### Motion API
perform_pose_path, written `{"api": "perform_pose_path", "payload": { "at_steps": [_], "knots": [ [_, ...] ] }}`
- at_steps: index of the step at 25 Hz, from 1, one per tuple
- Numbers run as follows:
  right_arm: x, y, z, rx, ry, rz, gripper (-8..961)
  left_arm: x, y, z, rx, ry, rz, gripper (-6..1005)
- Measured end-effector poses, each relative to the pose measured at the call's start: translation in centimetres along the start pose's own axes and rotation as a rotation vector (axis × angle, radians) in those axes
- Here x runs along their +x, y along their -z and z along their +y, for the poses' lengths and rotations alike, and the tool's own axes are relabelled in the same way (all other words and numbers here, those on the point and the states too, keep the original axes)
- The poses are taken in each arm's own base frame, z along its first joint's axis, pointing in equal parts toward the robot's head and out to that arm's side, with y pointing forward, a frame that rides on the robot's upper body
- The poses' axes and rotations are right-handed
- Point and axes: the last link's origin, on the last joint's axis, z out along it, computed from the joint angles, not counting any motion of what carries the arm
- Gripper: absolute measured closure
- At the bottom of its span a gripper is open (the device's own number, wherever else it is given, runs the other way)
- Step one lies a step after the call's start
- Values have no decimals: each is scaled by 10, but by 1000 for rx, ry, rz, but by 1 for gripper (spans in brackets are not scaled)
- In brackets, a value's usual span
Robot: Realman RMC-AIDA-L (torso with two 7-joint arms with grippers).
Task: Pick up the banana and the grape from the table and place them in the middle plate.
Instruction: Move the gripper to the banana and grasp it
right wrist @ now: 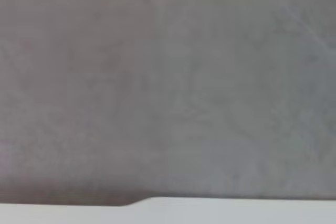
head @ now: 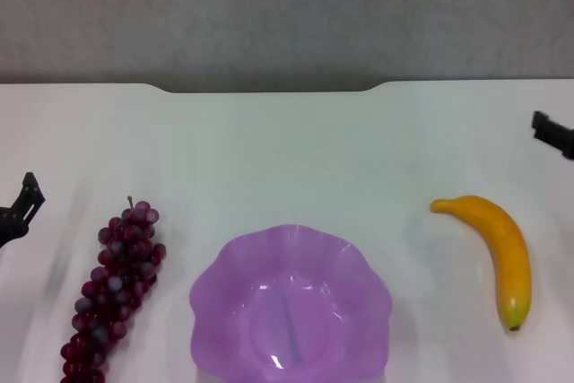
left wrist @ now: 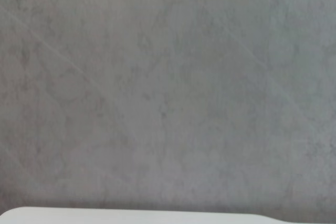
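The banana [head: 499, 249] is lying on the table [head: 287, 150] right of the plate [head: 290, 307], clear of it, greenish tip toward the robot. The grapes [head: 114, 284] are stretched out on the plate's left side, stem pointing away, not touching it either. Plate's got nothing in it.

Left gripper [head: 18, 210] is peeking in at the left edge, well off from the grapes. Right gripper [head: 554, 133] sits at the right edge, up past the banana, apart from it. Can't tell if either one's open or closed. Both wrist cams just show a grey wall [left wrist: 168, 87] and a sliver of table edge.
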Motion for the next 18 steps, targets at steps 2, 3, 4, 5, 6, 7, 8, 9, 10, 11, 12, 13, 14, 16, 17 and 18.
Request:
{"api": "perform_pose_path", "payload": {
  "at_steps": [2, 3, 4, 5, 6, 7, 8, 9, 10, 11, 12, 13, 14, 16, 17, 18],
  "knots": [
    [-19, -4, -11, 0, -33, 54, 75, 0, 0, 0, 1, -2, -4, 81],
    [-25, -7, -17, -8, -61, 88, 76, 0, 0, -1, 3, -3, -3, 81],
    [-29, -8, -20, -33, -89, 134, 76, 0, -1, -1, 3, -3, -1, 81],
    [-32, -9, -23, -64, -116, 173, 76, 1, -2, -1, 3, -4, 0, 81],
    [-36, -9, -29, -96, -160, 215, 76, 2, -3, -1, 3, -4, 2, 81],
    [-38, -8, -32, -128, -193, 255, 76, 2, -3, -1, 2, -4, 3, 81],
    [-39, -7, -36, -142, -219, 288, 76, 2, -3, -1, 2, -4, 3, 81],
    [-42, -7, -40, -147, -235, 323, 76, 2, -3, 0, 1, -4, 4, 81],
    [-43, -7, -44, -137, -239, 364, 76, 3, -4, 0, 0, -3, 5, 81],
    [-42, -8, -45, -118, -218, 413, 76, 3, -4, 0, 0, -3, 6, 81],
    [-44, -11, -45, -92, -191, 461, 76, 3, -5, 0, 1, -1, 7, 81],
    [-47, -13, -45, -59, -162, 503, 76, 3, -5, 0, 2, -1, 8, 81],
    [-50, -16, -45, -20, -122, 547, 76, 4, -5, 0, 3, 0, 8, 81],
    [-59, -20, -43, 31, -56, 597, 76, 4, -5, 0, 4, 0, 9, 81],
    [-65, -23, -42, 52, -19, 621, 76, 4, -6, 0, 3, 1, 10, 81],
    [-69, -25, -42, 71, 11, 640, 76, 5, -6, 1, 2, 1, 11, 81]
  ]
}}
